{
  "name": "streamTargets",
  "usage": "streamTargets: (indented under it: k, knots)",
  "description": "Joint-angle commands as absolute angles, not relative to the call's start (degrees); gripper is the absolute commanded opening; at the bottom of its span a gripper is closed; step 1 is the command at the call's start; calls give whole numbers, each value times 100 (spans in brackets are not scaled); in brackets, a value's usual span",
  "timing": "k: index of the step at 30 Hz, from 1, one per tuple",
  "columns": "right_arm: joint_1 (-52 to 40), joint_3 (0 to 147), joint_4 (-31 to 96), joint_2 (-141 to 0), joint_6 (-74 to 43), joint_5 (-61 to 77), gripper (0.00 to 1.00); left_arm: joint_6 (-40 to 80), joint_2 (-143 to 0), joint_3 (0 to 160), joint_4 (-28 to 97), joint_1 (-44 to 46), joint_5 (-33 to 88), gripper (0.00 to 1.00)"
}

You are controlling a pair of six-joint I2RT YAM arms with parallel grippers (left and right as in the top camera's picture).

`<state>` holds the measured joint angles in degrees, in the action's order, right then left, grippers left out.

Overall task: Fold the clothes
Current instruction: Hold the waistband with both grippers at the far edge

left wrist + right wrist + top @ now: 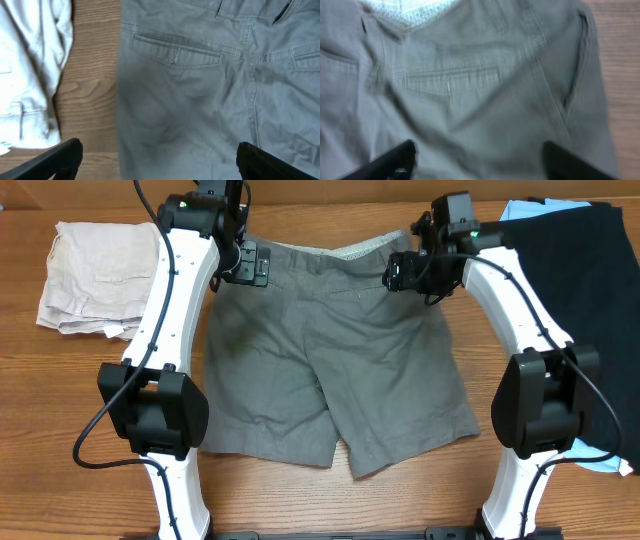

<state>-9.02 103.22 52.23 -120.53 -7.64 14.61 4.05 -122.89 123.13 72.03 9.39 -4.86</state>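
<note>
The mid-grey shorts (pixel 330 360) lie flat and spread on the table, back side up, waistband at the far side with the pale speckled lining (pixel 355 250) showing. My left gripper (pixel 246 266) hovers over the waistband's left corner, open and empty; its view shows a back pocket (pixel 175 52) and the shorts' left edge. My right gripper (pixel 405 272) hovers over the waistband's right corner, open and empty; its view shows the other back pocket (pixel 452 80) and the lining (pixel 407 10). No button shows.
Smaller beige shorts (pixel 95 275) lie at the far left, also in the left wrist view (pixel 30 70). A large black garment (pixel 580 280) lies at the far right over something pale blue (pixel 600 460). Bare wooden table (pixel 60 430) surrounds the shorts.
</note>
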Motion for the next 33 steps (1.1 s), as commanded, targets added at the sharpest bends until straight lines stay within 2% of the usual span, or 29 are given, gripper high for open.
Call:
streamTargets:
  k: [1,2,3,6,8,10,20,26,33]
  knots:
    - [-1015,9732,4359,-11942,-701,1581,68,360,-12149,12121,7008,991,-333,100]
    - [-1050,9616,4104,-11957,-698,1579,62,416,-12149,12097,6967,991,-333,100]
    - [-1090,9522,3870,-11972,-698,1579,50,489,-12149,12086,6934,991,-336,100]
    - [-1227,9371,3293,-12060,-696,1553,22,676,-12151,12077,6827,991,-333,100]
    - [-1315,9371,2993,-12173,-696,1553,12,797,-12151,12075,6726,991,-331,100]
    - [-1382,9371,2740,-12309,-703,1555,8,829,-12158,12075,6615,991,-327,100]
    - [-1435,9371,2309,-12905,-720,1802,4,906,-12160,12075,6508,1127,-311,100]
    - [-1428,9371,1514,-13249,-731,1750,4,904,-12160,12046,6416,1214,-314,100]
    - [-1256,9378,613,-13605,-1671,1313,4,908,-12160,12020,6676,1251,-290,100]
